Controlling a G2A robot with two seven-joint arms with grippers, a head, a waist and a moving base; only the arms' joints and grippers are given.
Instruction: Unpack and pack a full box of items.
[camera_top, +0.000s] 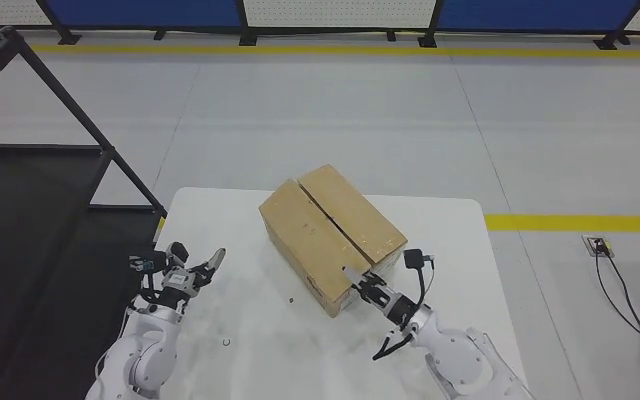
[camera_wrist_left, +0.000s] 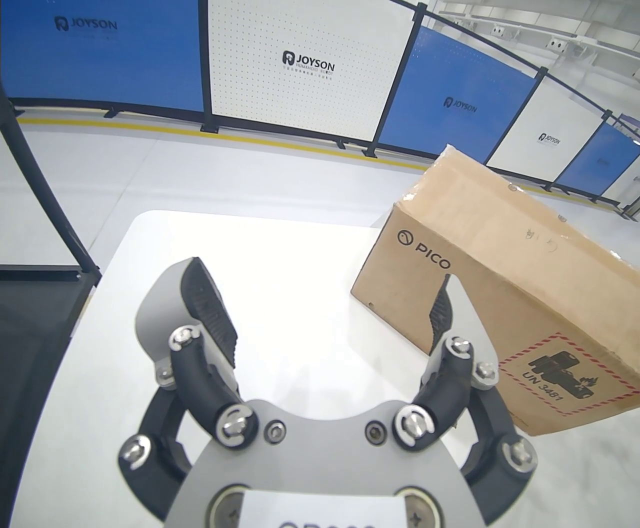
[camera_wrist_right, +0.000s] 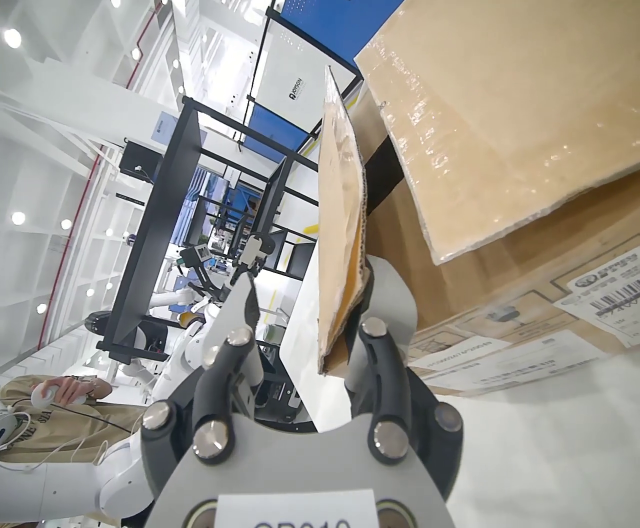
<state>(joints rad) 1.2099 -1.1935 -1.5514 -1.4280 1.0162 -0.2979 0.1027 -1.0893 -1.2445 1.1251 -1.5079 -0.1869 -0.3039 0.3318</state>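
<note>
A brown cardboard box (camera_top: 330, 235) stands slantwise in the middle of the white table (camera_top: 455, 235), its two top flaps nearly shut. My right gripper (camera_top: 357, 282) is at the box's near corner. In the right wrist view it (camera_wrist_right: 310, 285) is open, and the edge of one slightly lifted flap (camera_wrist_right: 340, 215) stands between its fingers, against one finger (camera_wrist_right: 387, 295). My left gripper (camera_top: 200, 268) is at the table's left side, well clear of the box. It (camera_wrist_left: 322, 277) is open with nothing in it and faces the box's labelled side (camera_wrist_left: 500, 300).
A black metal rack (camera_top: 60, 150) stands just off the table's left edge. Two tiny bits lie on the table in front of the box: a dark speck (camera_top: 290, 298) and a small ring (camera_top: 228, 343). Bare table lies to the box's left and right.
</note>
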